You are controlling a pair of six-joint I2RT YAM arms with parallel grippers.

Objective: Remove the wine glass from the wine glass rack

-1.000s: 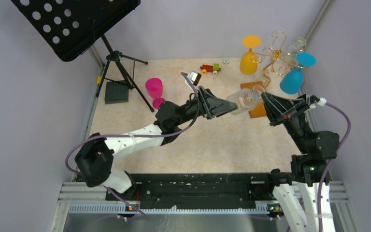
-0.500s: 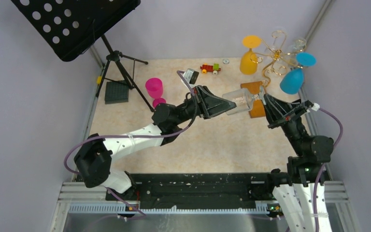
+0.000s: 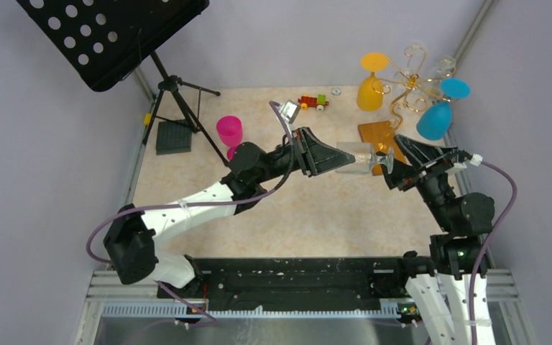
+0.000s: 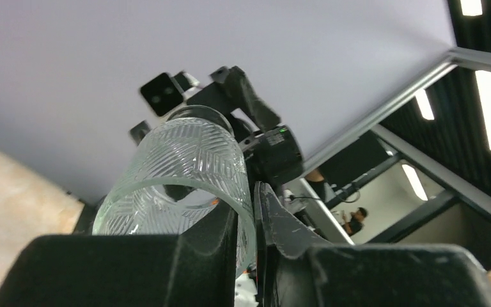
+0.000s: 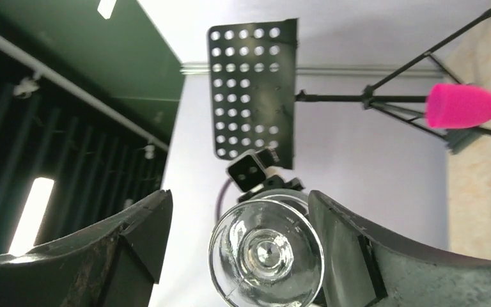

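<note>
The near tabletop (image 3: pixel 316 215) lies open. The wine glass (image 3: pixel 359 157), bridging left tool (image 3: pixel 341 157) and right tool (image 3: pixel 390 159), bars the middle; the wine glass rack (image 3: pixel 408 79) crowds the far-right corner, apparently close against the wall (image 3: pixel 517 86).

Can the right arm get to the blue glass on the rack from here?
Probably yes: the blue glass hangs just beyond the right gripper with nothing between them. Its jaws stand open, but the foot of the clear glass sits between them, so back off first.
</note>
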